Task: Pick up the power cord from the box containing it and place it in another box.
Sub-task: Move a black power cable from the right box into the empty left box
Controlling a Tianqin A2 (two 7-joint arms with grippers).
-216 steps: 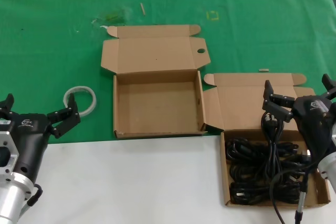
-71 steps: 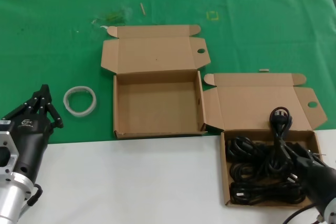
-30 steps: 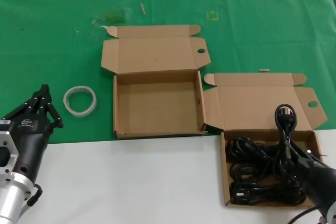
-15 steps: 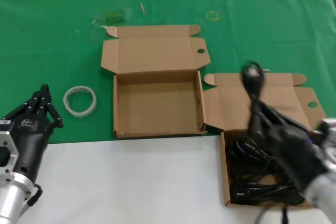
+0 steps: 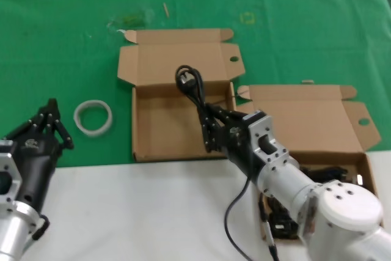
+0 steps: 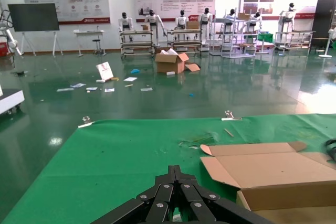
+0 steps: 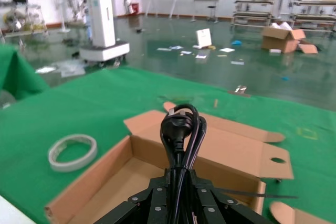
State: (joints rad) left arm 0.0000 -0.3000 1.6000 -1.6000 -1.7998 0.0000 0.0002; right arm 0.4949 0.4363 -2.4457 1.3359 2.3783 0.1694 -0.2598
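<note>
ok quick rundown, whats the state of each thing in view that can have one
power cord: lifted, bundled, plug end up, over the empty box
right gripper: shut on the power cord
left gripper: shut, holding nothing, parked at the table's left
empty box: lid open, nothing inside
box of cords: lid open, black cords inside
tape roll: lying flat on the green cloth

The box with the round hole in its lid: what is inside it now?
Another box shows only bare cardboard floor; the right gripper holds the power cord above it, hiding the floor's right part.
</note>
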